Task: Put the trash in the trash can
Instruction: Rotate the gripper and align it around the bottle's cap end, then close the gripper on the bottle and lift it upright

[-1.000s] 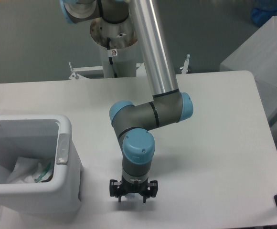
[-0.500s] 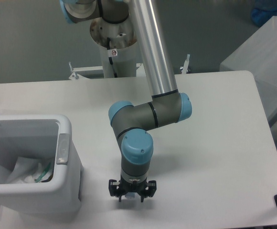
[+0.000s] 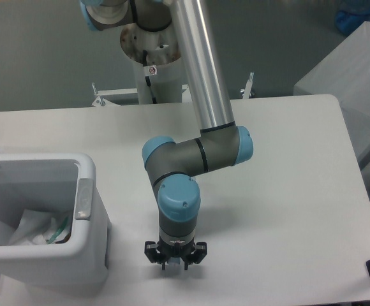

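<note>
The table is filling most of the view, pale and running off the bottom edge just below the tool. The arm is slanting down from 12 o'clock to a blue-capped elbow, then dropping straight down through the wrist.

The trash can is sitting at the left edge of the table, its long axis appearing to run roughly 12 to 6 o'clock, its grey tab on the rim facing the arm. Inside, 1 of the 2 pieces of trash is lying on the floor of the can: the white wrapper with green marks. The crushed bottle seems to be the small pale piece showing between the fingertips.

The gripper is pointing down at the table, near the front edge. The fingers are showing below the wrist from above, standing partly open, with a small pale piece between them.

The relation that counts, as I judge it: the can is lying at about 9 o'clock from the gripper, near but apart, with bare table between. A carry would need height to cross the thick near wall. Room is opening wide toward 3 o'clock; toward 6 o'clock the table edge is close.
</note>
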You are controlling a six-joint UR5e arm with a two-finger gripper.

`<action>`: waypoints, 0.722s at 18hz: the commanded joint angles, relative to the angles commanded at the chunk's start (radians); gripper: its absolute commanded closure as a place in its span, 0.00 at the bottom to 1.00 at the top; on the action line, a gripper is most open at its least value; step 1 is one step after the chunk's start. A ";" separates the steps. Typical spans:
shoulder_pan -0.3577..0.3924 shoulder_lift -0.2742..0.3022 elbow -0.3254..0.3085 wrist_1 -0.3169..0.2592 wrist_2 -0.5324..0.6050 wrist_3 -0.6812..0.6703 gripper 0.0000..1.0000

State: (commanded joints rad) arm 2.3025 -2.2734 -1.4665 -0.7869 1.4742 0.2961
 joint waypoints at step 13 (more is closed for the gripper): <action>0.006 0.029 0.000 0.002 -0.002 0.009 0.64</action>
State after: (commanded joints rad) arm 2.3086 -2.2443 -1.4665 -0.7854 1.4726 0.3052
